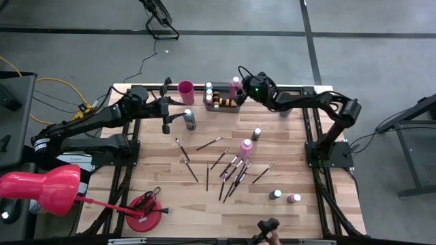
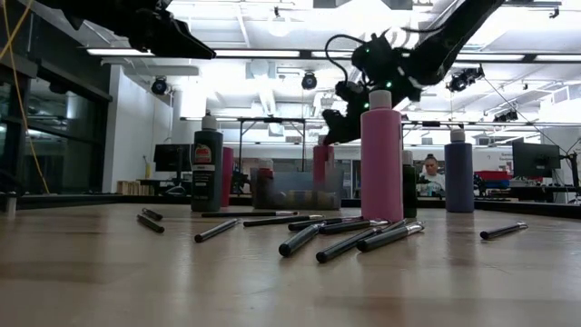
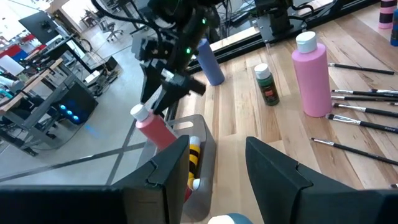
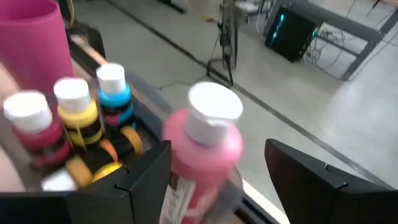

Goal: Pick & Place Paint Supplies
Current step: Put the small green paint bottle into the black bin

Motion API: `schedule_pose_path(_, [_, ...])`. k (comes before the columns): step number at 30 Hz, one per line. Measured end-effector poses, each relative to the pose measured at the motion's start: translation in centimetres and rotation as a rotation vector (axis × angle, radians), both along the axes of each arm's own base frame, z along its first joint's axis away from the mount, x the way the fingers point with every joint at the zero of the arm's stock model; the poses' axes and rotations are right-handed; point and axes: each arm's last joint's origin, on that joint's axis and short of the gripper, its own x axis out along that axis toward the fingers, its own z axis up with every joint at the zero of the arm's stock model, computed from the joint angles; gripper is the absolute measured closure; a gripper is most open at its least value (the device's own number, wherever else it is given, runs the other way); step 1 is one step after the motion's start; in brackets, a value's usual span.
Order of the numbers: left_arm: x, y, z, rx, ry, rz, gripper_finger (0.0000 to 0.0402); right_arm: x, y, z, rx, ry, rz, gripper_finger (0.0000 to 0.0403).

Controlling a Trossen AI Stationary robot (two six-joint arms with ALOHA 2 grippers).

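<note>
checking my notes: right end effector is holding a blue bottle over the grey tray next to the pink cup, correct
Not quite: the bottle is pink with a white cap, not blue, as the right wrist view shows. The right end effector is not holding it either: it stands in the grey tray, beside the pink cup.

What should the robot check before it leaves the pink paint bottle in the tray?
1. Right gripper is open, not holding the pink bottle: ok.
2. Bottle is in the grey tray: ok in the high view.
3. Slot for the bottle: ok; the tray also holds the yellow bottle, the blue bottle and others.
4. Bottle upright: ok, it stands about upright.
5. Left gripper out of the way: ok, open beside the dark bottle, apart from the tray.
</note>
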Motion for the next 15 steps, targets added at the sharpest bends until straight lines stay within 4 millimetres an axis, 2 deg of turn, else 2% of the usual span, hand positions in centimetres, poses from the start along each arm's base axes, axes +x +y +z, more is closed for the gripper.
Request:
schedule_pose_path(4, [0.00,0.00,0.00,0.000,0.000,0.000,0.0249,-0.75,0.38,0.79,0.019,0.034,-0.006,0.0151])
schedule_pose_path(15, [0.00,0.00,0.00,0.000,0.000,0.000,0.0249,-1.16,0.49,0.98,0.014,0.087,0.012,0.0151])
